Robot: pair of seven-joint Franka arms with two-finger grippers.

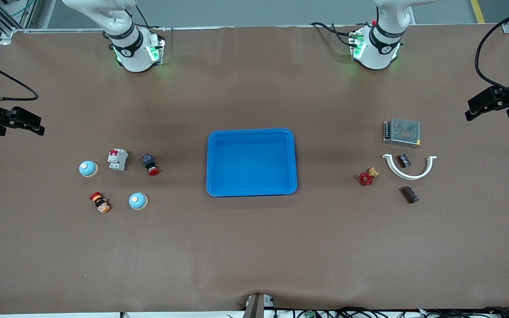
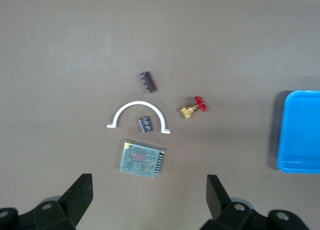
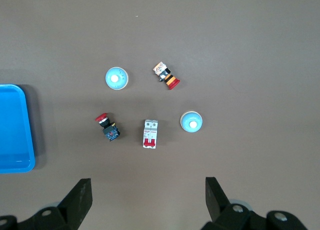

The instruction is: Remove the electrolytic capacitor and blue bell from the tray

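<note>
Two dark brown capacitors lie toward the left arm's end of the table: one point(image 1: 409, 194) point(image 2: 147, 82) nearest the front camera, the other point(image 1: 404, 160) point(image 2: 145, 124) inside a white arc. Two light blue bells point(image 1: 88, 168) point(image 1: 138, 201) sit toward the right arm's end, also seen in the right wrist view point(image 3: 191, 122) point(image 3: 117, 78). A blue tray point(image 1: 252, 132) lies at the table's middle with nothing in it. My left gripper point(image 2: 148, 179) hangs open high over the capacitor group. My right gripper point(image 3: 147, 181) hangs open high over the bell group. Both hands show in the front view.
Beside the capacitors are a metal mesh power supply point(image 1: 402, 132), a white arc-shaped clip point(image 1: 409, 174) and a red-handled brass valve point(image 1: 366, 178). Near the bells lie a white circuit breaker point(image 1: 117, 159), a red push button point(image 1: 150, 164) and a striped button point(image 1: 100, 202). My black grippers hang at both table ends.
</note>
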